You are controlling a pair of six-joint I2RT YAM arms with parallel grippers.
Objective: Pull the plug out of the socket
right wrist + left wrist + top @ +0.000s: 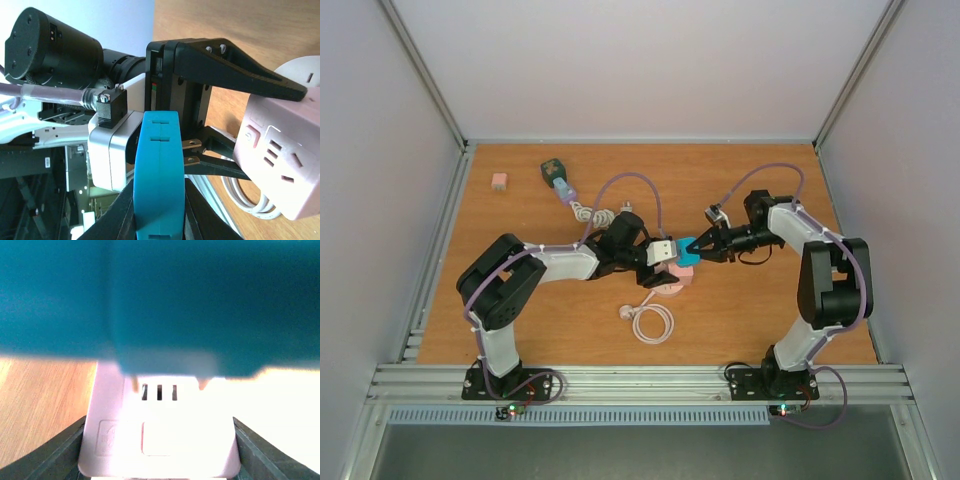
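Note:
My left gripper (pixel 665 268) is shut on the pink socket block (pixel 673 276) and holds it above the table. In the left wrist view the socket (pixel 160 440) sits between my dark fingers (pixel 255 450). My right gripper (pixel 698 247) is shut on the blue plug (pixel 686 251). In the right wrist view the plug (pixel 160 175) sits between my fingers (pixel 117 215), and its two metal prongs (pixel 192 152) are bare and out of the socket (pixel 280 165), a short gap away. In the left wrist view the plug (pixel 165 300) is a blur over the socket.
The socket's white cable lies coiled (pixel 650 322) in front of it. A green adapter (pixel 555 172) with a white cord (pixel 590 213) and a small pink block (pixel 499 181) lie at the far left. Walls enclose the table on three sides.

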